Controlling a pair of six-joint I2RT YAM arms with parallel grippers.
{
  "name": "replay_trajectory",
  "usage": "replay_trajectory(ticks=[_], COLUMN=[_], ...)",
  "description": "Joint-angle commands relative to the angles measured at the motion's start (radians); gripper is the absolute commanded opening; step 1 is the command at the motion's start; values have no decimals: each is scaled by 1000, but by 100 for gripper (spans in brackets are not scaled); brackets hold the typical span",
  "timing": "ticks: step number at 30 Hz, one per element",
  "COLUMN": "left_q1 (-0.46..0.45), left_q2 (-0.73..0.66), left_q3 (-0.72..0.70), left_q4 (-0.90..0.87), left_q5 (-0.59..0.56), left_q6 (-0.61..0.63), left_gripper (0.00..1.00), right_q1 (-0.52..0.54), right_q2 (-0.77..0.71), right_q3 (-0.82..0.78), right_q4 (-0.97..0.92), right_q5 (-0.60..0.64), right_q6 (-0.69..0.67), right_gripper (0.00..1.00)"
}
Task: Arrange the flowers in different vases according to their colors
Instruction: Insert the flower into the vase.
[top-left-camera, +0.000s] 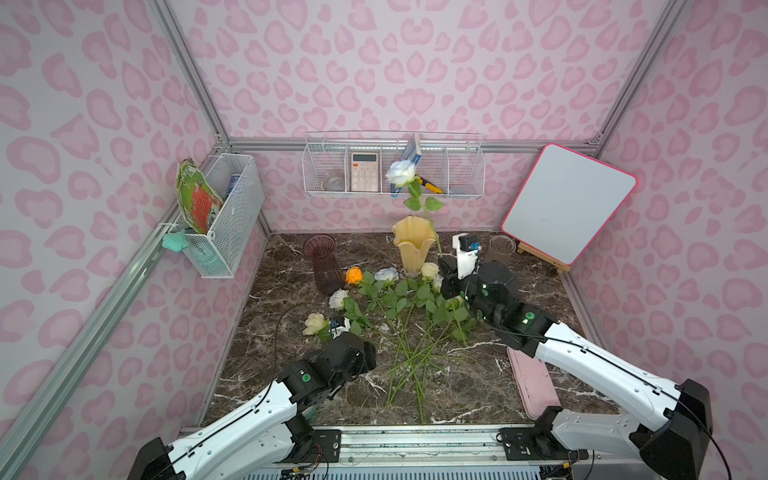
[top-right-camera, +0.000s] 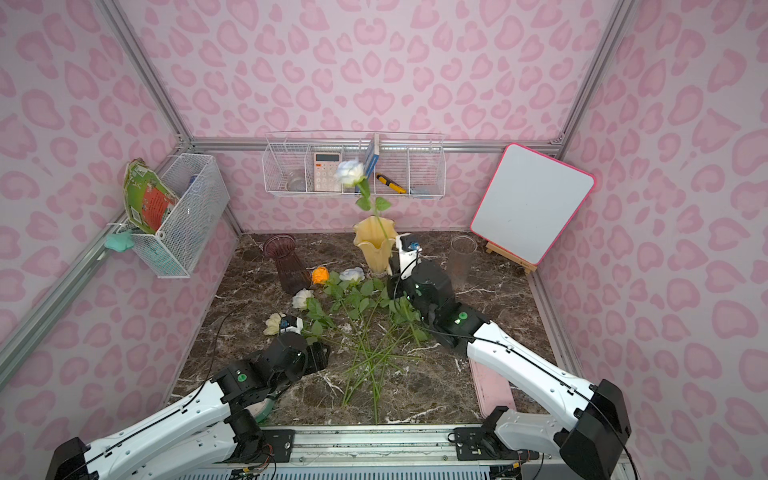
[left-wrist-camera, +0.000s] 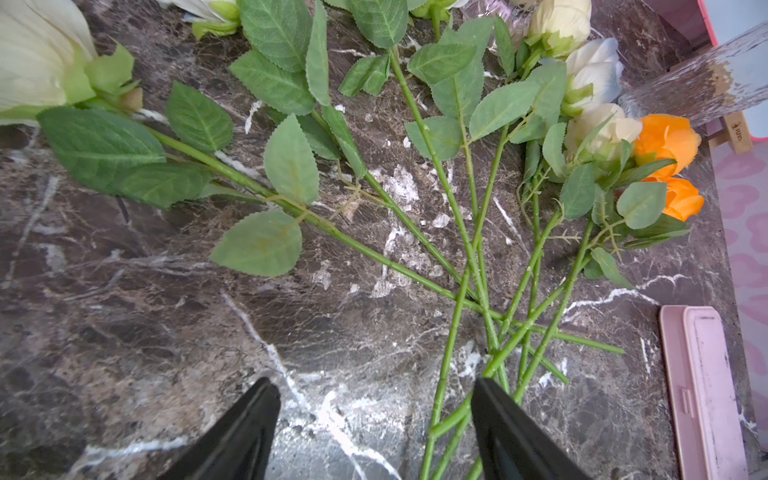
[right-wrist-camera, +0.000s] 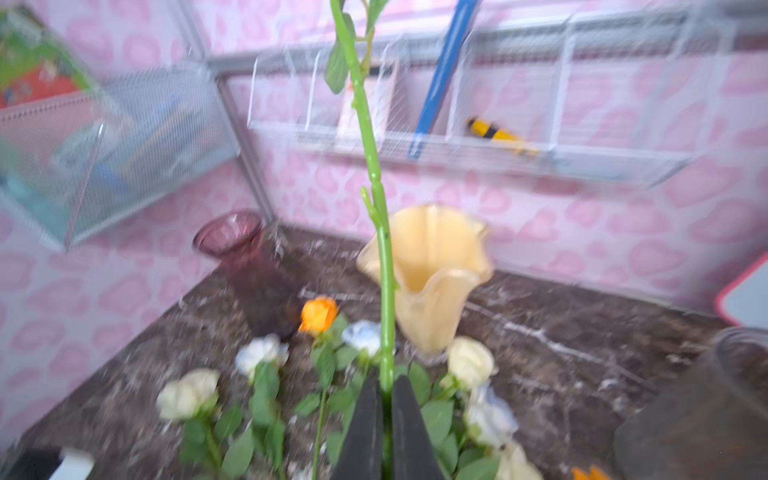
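Observation:
My right gripper (right-wrist-camera: 386, 384) is shut on the green stem (right-wrist-camera: 376, 195) of a white, blue-tinged rose (top-left-camera: 402, 172) held upright, just right of the pale yellow vase (top-left-camera: 413, 241). Its head stands high above that vase's rim in both top views. The purple ribbed vase (top-left-camera: 324, 266) stands to the left and the clear cylinder vase (top-left-camera: 502, 248) at the back right. Several flowers (top-left-camera: 399, 307) lie in a fan on the marble, heads orange (left-wrist-camera: 667, 141), cream (top-left-camera: 314, 323) and white. My left gripper (left-wrist-camera: 374, 386) hangs open over their crossed stem ends, holding nothing.
A pink tray (top-left-camera: 534, 382) lies at the front right beside my right arm. A whiteboard on an easel (top-left-camera: 567, 203) leans in the back right corner. White wire baskets hang on the back wall (top-left-camera: 465, 166) and the left wall (top-left-camera: 224, 216).

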Motion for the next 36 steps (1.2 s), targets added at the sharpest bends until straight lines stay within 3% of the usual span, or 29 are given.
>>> replay_trajectory(ticks=[1,8,15,29,36], left_q1=[0,0,1,36,47], left_q2=[26,120,222,323,339], left_q3=[16,42,60,61,68], left_q4=[33,74,138,204,210], left_q5=[17,30,53,98,96], left_q6=[10,35,47,56,56], left_gripper=[78,78,78,78,78], right_q1=[-92,-240,-373,-491,-529], right_q2=[12,111,181,404,467], right_q3=[37,92,96,233,196], right_q4=[202,494,694,794,824], right_q5=[34,184,211,194,160], right_q6=[-73,-187,-210,-297,-272], right_gripper=[0,0,0,0,0])
